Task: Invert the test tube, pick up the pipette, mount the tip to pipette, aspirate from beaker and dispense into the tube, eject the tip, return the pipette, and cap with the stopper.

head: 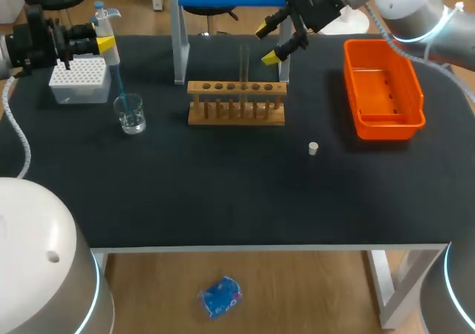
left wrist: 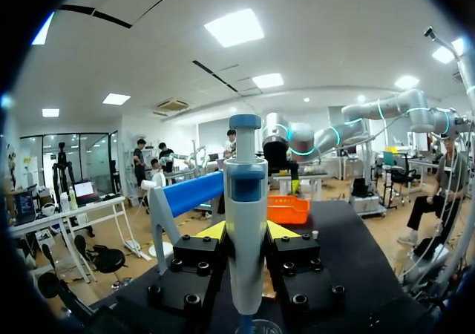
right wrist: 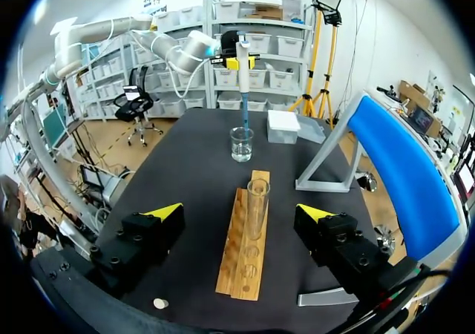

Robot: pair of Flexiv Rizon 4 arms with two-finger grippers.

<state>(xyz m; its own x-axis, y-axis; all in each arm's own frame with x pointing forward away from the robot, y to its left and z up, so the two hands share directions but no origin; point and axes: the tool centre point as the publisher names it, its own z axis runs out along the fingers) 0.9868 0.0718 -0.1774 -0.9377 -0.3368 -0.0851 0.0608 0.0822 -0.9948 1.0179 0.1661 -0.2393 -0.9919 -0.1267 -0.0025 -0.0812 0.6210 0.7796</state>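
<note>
Left tool (head: 105,43) clamped on the pipette (left wrist: 246,223), a finger on each side of its body, holding it upright over the left end of the worktop (head: 223,200). Blue tip (head: 119,87) is mounted and reaches down into the beaker (head: 130,115), just in front of the tip box (head: 77,80). Reads as the aspirate step. Cannot tell whether liquid has been drawn up.

Right tool (head: 269,43) wide, hanging behind the wooden rack (head: 236,113). Seen from its wrist, the test tube (right wrist: 257,204) stands upright in the rack between the fingers, touched by neither. Stopper (head: 313,148) lies loose on the worktop, forward and right of the rack. Orange bin (head: 386,130) at the right end.

Next, as I judge it: lift the tip straight out of the beaker, carry the pipette across to the tube's mouth, and line up with care. The opening is narrow and the right tool sits close by, so the arms could crowd.
</note>
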